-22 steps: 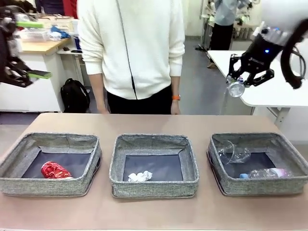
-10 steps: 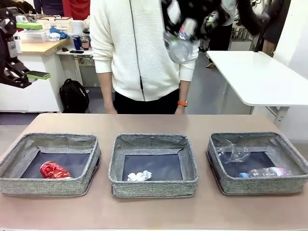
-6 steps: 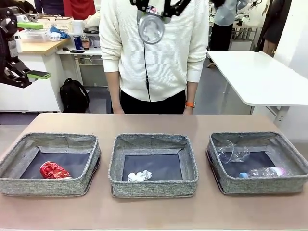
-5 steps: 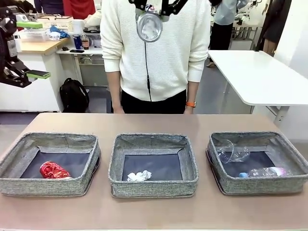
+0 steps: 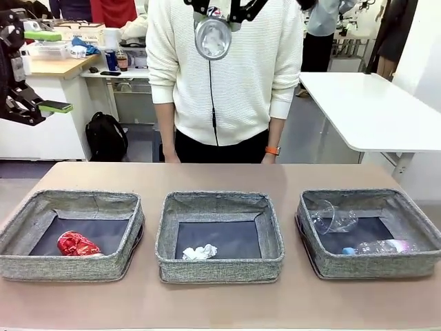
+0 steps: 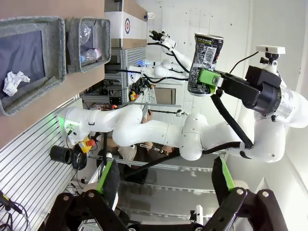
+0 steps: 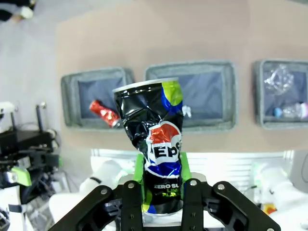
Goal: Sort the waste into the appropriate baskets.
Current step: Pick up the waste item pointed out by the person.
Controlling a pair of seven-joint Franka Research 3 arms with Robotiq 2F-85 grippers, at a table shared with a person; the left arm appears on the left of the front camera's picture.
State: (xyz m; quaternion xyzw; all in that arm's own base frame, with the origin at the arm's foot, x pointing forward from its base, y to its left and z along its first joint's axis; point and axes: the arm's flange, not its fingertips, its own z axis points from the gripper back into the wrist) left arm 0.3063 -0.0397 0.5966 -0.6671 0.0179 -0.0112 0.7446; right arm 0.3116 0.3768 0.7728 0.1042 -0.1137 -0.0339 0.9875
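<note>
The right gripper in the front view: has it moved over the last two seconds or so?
Yes. The right gripper, shut on the can, has swung from above the white side table leftward to above the middle basket.

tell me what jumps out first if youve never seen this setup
The right tool hangs high above the table, in front of the person, shut on a dented black can. Below sit three grey baskets in a row: the left one holds a crushed red can, the middle one a paper ball, the right one a clear cup and bottle. The left tool waits open at the far left.
</note>
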